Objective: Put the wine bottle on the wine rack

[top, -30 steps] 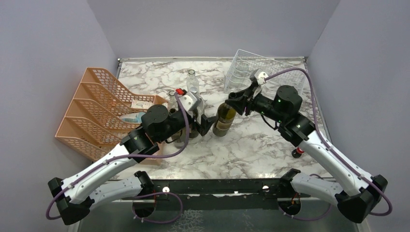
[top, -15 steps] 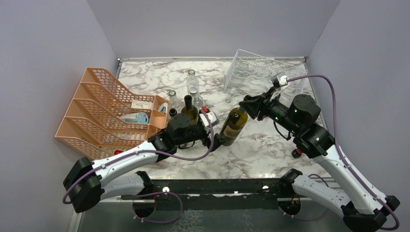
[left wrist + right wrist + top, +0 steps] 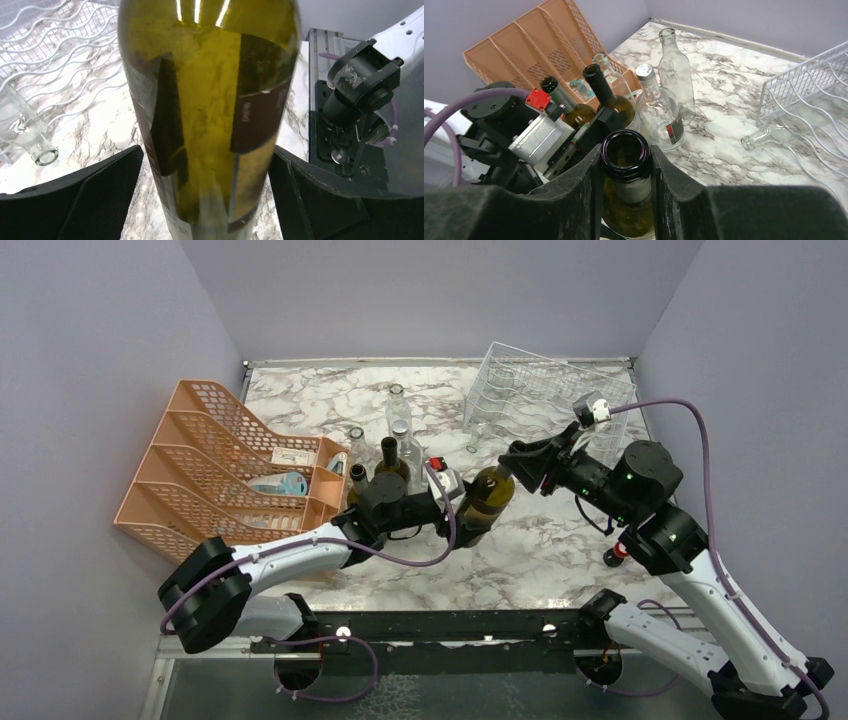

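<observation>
The wine bottle is olive green with a dark label. It is tilted, neck up to the right. My right gripper is shut on its neck just under the open mouth, which shows in the right wrist view. My left gripper is open around the bottle's lower body. In the left wrist view the bottle is between the open fingertips. The wine rack, silvery-white wire with wavy rows, stands at the back right, beyond the bottle. It also shows in the left wrist view and the right wrist view.
An orange mesh organizer fills the left side. Three clear bottles and two dark bottles stand just left of the held bottle. A clear bottle lies at the rack's near edge. A small red-tipped object lies near the right edge.
The wine bottle has stayed tilted and shifted right and nearer. My left gripper followed it to its lower body. My right arm drew back to the right with the neck.
</observation>
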Controlling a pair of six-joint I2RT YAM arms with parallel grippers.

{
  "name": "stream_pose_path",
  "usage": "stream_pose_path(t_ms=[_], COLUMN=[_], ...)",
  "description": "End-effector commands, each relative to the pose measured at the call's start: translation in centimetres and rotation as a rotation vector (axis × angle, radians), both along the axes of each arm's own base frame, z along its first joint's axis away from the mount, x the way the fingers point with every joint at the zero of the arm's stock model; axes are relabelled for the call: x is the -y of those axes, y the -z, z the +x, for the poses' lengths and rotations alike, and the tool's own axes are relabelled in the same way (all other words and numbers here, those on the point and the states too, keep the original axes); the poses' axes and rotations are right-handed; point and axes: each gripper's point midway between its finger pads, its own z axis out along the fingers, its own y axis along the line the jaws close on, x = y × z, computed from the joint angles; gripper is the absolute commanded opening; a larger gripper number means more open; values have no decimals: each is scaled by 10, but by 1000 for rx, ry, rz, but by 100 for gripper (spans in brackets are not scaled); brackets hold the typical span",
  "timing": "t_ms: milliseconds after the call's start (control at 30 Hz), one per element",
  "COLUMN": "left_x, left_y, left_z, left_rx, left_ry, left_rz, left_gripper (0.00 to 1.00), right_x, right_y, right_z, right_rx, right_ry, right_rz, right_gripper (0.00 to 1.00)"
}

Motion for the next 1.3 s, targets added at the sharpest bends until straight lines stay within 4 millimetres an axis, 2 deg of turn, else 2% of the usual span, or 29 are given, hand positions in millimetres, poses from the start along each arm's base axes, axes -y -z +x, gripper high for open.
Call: stream_pose_path(t_ms=[0, 133, 233, 333, 400, 433, 567, 600, 633, 667, 733, 833, 933, 1100, 1167, 1267], left_x=[4, 4, 3, 8, 9, 10, 8, 9, 10, 10, 11, 13, 16, 24, 27, 27], left_y=[-22, -19, -13, -15, -17, -18, -26, -29, -32, -35, -43, -53, -67, -97, -104, -112], left_z=[3, 5, 4, 5, 10, 13, 21, 20, 19, 19, 22, 33, 46, 57, 60, 64], left_rx=[93, 161, 197, 215, 219, 223, 298, 331, 360, 383, 439, 543, 677, 1006, 1133, 1282], left_ry=[1, -1, 7, 20, 3, -12, -45, -34, -25, -20, -22, -57, -96, -107, -110, -127], left_rz=[-94, -112, -111, -122, -128, -130, -138, -137, -137, -138, -139, -124, -100, -53, -24, 27], left_gripper=[97, 91, 90, 91, 87, 81, 27, 6, 0, 0, 0, 0, 0, 0, 0, 0], right_x=[-2, -2, -1, -3, -5, -5, -4, -3, -1, 1, 8, 20, 27, 43, 50, 62], right_y=[-68, -71, -71, -68, -67, -66, -65, -64, -62, -60, -54, -50, -53, -59, -53, -28], right_z=[-26, -36, -39, -43, -45, -45, -47, -47, -47, -47, -43, -42, -51, -58, -60, -69], right_rx=[193, 219, 217, 217, 213, 203, 156, 141, 126, 111, 73, 31, 5, -48, -86, -171], right_ry=[-97, -129, -134, -161, -179, -180, -174, -172, -163, -153, -98, -43, -35, 19, 48, 78], right_rz=[146, 160, 167, 168, 163, 158, 140, 135, 124, 116, 93, 58, 44, 34, 9, -54], right_gripper=[1, 1, 1, 1, 1, 1, 2, 10, 24, 37, 54, 69, 73, 74, 74, 74])
